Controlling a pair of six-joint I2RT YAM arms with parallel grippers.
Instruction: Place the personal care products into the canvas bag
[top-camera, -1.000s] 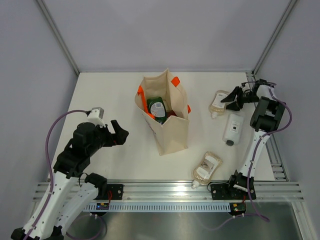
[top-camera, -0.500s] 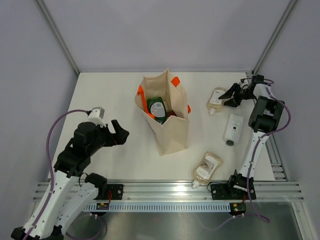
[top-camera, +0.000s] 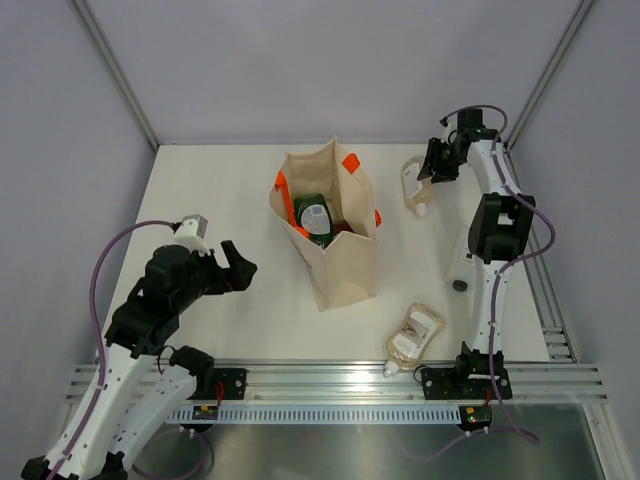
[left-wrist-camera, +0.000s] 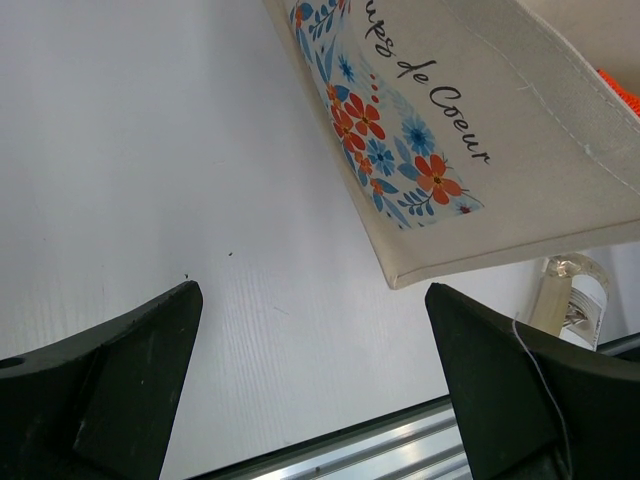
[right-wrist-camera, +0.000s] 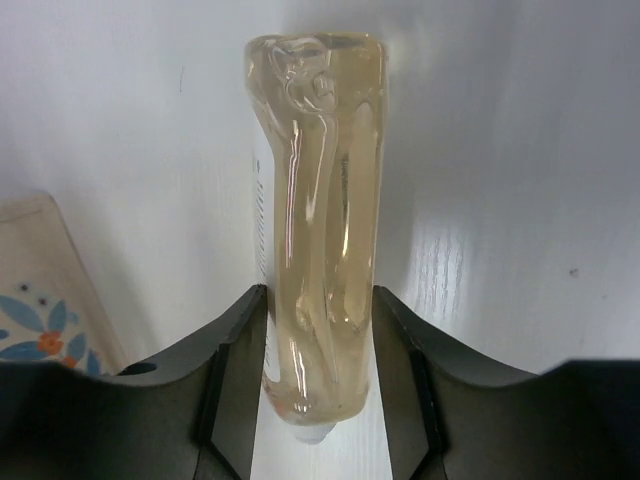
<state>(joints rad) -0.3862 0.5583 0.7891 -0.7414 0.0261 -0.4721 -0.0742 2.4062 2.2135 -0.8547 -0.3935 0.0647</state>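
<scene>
White table top (top-camera: 200, 190) is enclosed by grey walls (top-camera: 300, 60). At the left, the left gripper (top-camera: 238, 262) is held wide open over bare surface, with nothing in it. The canvas bag (top-camera: 340, 255) is stood upright in the middle, with orange handles (top-camera: 350, 162). A green bottle (top-camera: 316, 216) is seen inside. Blue and orange flowers and the words "de Coeur" are printed on its side. One refill pouch (top-camera: 415, 333) is laid near the front rail (top-camera: 330, 378). A second pouch (top-camera: 414, 185) is clamped edge-on by the right gripper (top-camera: 432, 168), right of the bag. A white bottle with a black cap (top-camera: 459, 285) is partly hidden by the right arm.
</scene>
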